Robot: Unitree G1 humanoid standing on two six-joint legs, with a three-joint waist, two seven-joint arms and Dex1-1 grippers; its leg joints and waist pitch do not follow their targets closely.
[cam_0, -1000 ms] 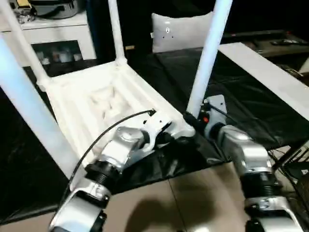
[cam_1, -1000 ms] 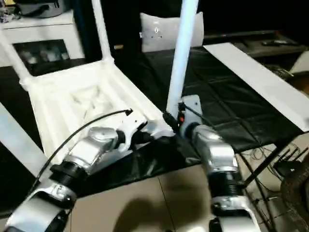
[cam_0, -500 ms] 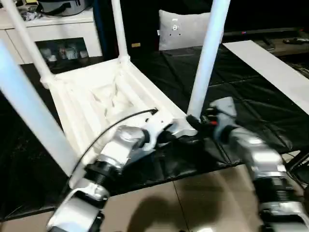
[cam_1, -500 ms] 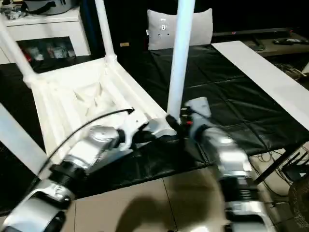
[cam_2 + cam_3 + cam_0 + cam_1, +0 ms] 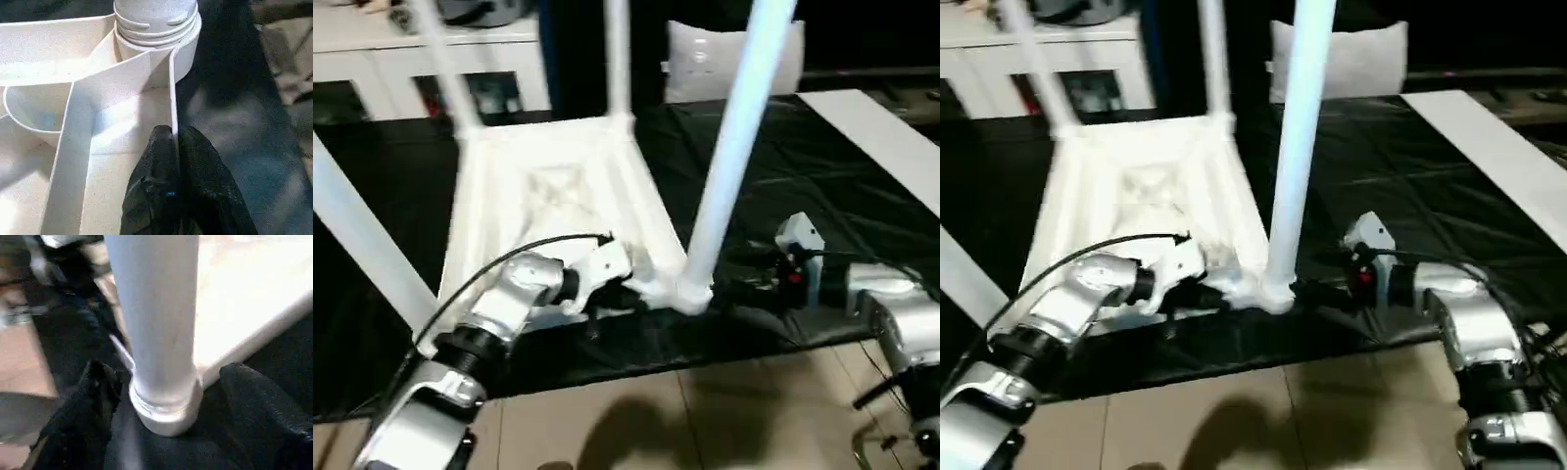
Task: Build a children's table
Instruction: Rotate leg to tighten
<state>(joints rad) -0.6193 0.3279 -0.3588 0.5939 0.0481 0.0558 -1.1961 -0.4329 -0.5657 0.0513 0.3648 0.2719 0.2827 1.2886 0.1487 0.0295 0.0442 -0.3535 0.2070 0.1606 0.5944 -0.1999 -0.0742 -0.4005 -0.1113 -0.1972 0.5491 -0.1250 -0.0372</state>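
The white children's table lies upside down, its ribbed top [image 5: 548, 196] on a black mat, with several legs standing up from the corners. The near right leg [image 5: 729, 147] sits in its corner socket [image 5: 690, 292]. My left gripper [image 5: 612, 294] is shut on the thin rim wall [image 5: 172, 98] of the top, just beside that socket. My right gripper [image 5: 736, 286] is open at the leg's base, one finger [image 5: 93, 401] on each side of the leg [image 5: 156, 308] with gaps between.
The black mat [image 5: 822, 196] covers the work surface, and a white board [image 5: 891, 137] lies along its right side. A grey cushion [image 5: 724, 64] and a white cabinet [image 5: 372, 78] stand at the back. Tan floor [image 5: 656, 421] runs along the front.
The camera has swung, shifting the whole picture. My right gripper has drawn back from the leg's base and opened wider. The left gripper keeps its hold on the rim.
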